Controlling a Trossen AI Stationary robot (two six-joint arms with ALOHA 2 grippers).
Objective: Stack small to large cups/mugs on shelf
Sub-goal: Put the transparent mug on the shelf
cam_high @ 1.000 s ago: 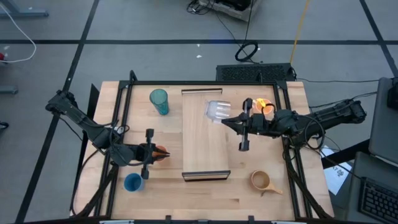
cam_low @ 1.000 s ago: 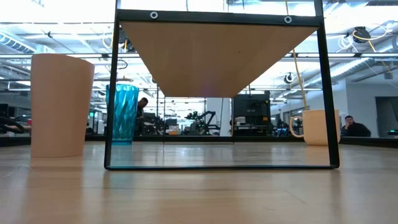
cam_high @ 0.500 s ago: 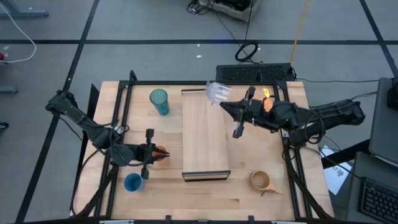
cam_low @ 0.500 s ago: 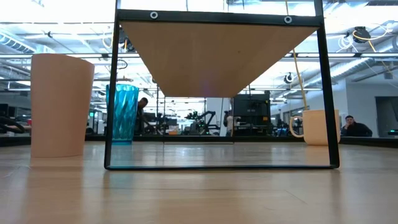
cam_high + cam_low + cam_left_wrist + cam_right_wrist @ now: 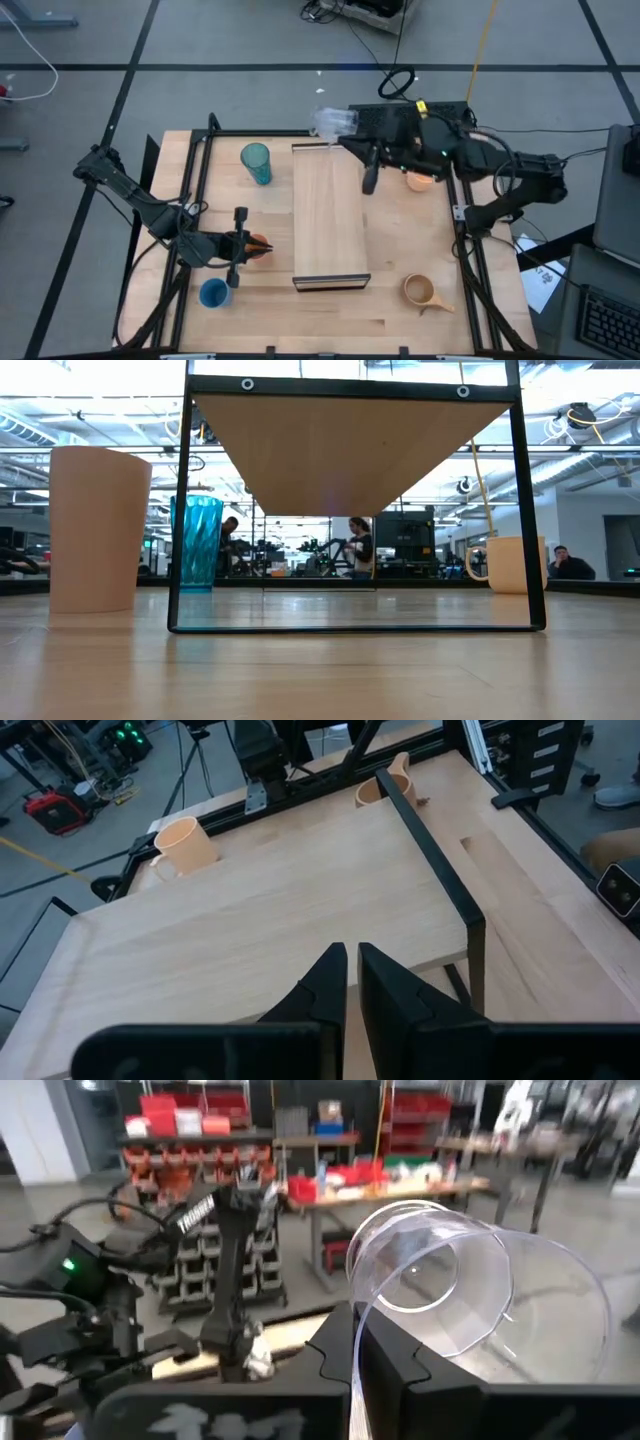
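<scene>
The shelf (image 5: pixel 330 215) is a light-wood plank in the middle of the table; its underside (image 5: pixel 350 450) shows in the low view. My right gripper (image 5: pixel 347 141) hangs high over the shelf's far end, shut on the clear glass cup (image 5: pixel 333 122). My left gripper (image 5: pixel 246 245) waits left of the shelf, its fingers (image 5: pixel 335 982) nearly together, with the small orange cup (image 5: pixel 260 243) standing well below its tips. The teal tumbler (image 5: pixel 256 162), the blue cup (image 5: pixel 213 293) and the tan handled mug (image 5: pixel 422 292) stand on the table. The orange handled mug (image 5: pixel 418 180) shows partly under my right arm. My left gripper is shut high above the small orange cup, which shows in the low view and, in the high view, under the fingertips. The fingers are clear of it, and the left wrist view does not show the cup. My right gripper pinches the clear glass cup's wall at its rim (image 5: pixel 357 1312), one finger inside and one outside. The fingers lie about level, coming from the table's right. The cup is lifted clear and lies on its side beyond the fingertips.
A black frame (image 5: pixel 210 135) runs around the table, and the shelf stands on its own thin black legs (image 5: pixel 180 510). Bare wood lies between the shelf and the tan mug. People (image 5: pixel 360 545) and benches show in the room beyond.
My right gripper has risen and gone toward the table's far edge and left, tipping up to level, still shut on the clear glass cup. The cup has gone from above the shelf's far right part to above and past its far end.
</scene>
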